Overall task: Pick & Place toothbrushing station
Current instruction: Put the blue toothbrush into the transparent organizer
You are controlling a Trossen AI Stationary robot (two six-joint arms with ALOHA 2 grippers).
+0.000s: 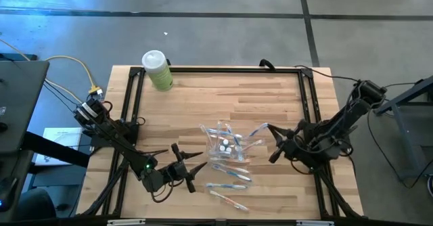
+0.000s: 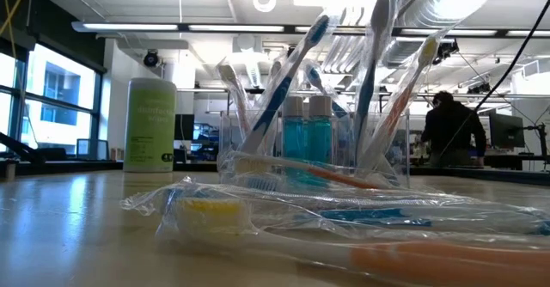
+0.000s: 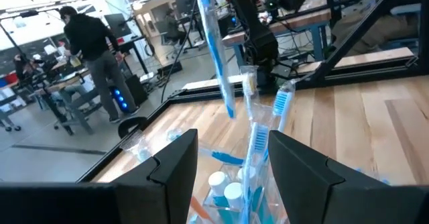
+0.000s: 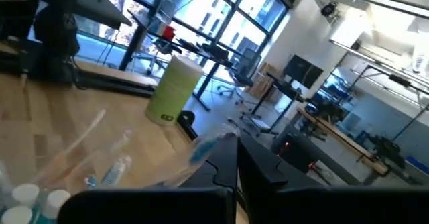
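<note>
Standing with its jaws apart and nothing between them, the left gripper (image 1: 193,172) sits well above the table's front-left part, pointed toward the holder.

- Left gripper, own view: two dark fingers (image 3: 175,170) spread, the clear holder (image 3: 238,190) just beyond them, not touched.
- Right gripper (image 1: 276,147): fingers closed on a wrapped toothbrush, just beside the holder's right side. In its wrist view the wrapped brush tip (image 4: 204,148) shows at the closed fingers (image 4: 231,167).
- Clear holder (image 1: 224,145): upright near the table's middle, carrying three white-capped tubes (image 1: 224,144) and several toothbrushes (image 2: 288,76) leaning outward.
- Loose wrapped toothbrushes (image 1: 229,175): lying flat on the wood in front of the holder, three or so, still in clear film.
- Green bottle (image 1: 157,69): back-left corner, well apart from everything, not part of the job.
- Person (image 3: 90,43): standing in the room beyond the table.

Step in hand, as judged: the right arm bringing a wrapped toothbrush to the holder. Next move calls for a careful approach, releasing the slim, slippery wrapped brush into the upright holder without nudging it.
</note>
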